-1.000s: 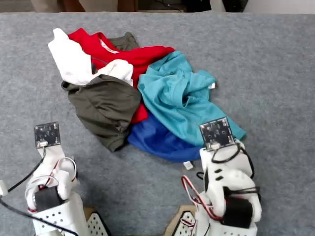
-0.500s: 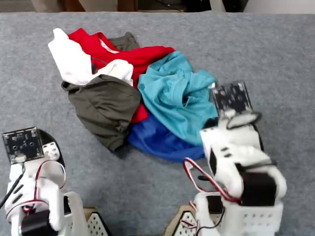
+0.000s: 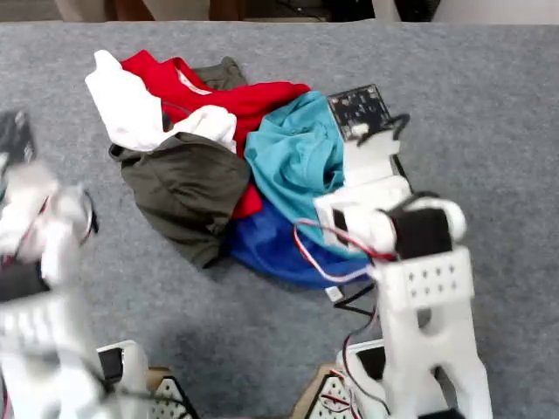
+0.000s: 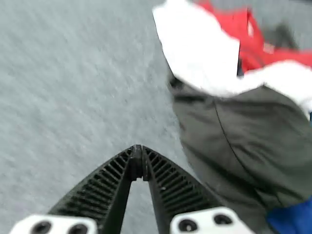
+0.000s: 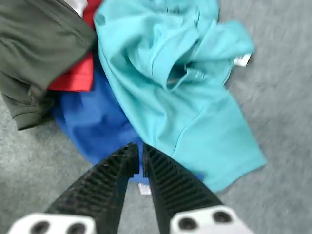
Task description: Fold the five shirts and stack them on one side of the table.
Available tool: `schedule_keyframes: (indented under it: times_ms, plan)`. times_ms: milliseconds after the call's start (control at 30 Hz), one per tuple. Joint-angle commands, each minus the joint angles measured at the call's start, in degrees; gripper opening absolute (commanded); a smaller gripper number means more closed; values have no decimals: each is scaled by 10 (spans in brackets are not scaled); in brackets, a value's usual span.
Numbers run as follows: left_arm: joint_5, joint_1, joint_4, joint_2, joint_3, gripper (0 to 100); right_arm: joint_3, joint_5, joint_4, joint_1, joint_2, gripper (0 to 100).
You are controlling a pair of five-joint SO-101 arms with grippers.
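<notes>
Heap of five shirts, middle of surface (image 3: 489,105): white shirt (image 3: 127,105), red shirt (image 3: 236,96), olive shirt (image 3: 188,188), teal shirt (image 3: 293,166) over blue shirt (image 3: 271,249). Soft, light, limp; probably best pinched at hem or shoulder. Left tool (image 4: 137,163) pressed together, empty, beside olive shirt; right tool (image 5: 138,163) likewise, over blue shirt.

The worktop (image 3: 498,96) is covered in a soft grey cloth that looks fuzzy, like a carpet. Behind its far edge there is a brown wooden piece (image 3: 131,9) on one side, some dark stuff (image 3: 349,9) in the middle, and a pale patch (image 3: 493,9) at the other side.
</notes>
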Motion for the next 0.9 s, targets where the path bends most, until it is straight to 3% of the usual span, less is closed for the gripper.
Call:
schedule_keyframes:
  times_ms: [0, 100, 267, 467, 533, 667, 867]
  plan:
    - [64, 52, 3, 124, -67, 158, -28, -21, -2, -5, 29, 39]
    - [121, 90, 25, 204, -119, 230, -27, -25, -2, -3, 44, 94]
    - [128, 117, 29, 327, -170, 233, -24, -27, 0, 33, 58, 222]
    - [131, 119, 20, 487, -227, 229, -23, -25, 2, 51, 72, 242]
    - [137, 119, 17, 540, -252, 187, -23, -26, -1, 51, 76, 242]
    - [137, 136, 22, 616, -296, 11, -23, -26, -1, 51, 80, 242]
    - [137, 141, 82, 606, -347, 19, -23, -25, -1, 51, 80, 242]
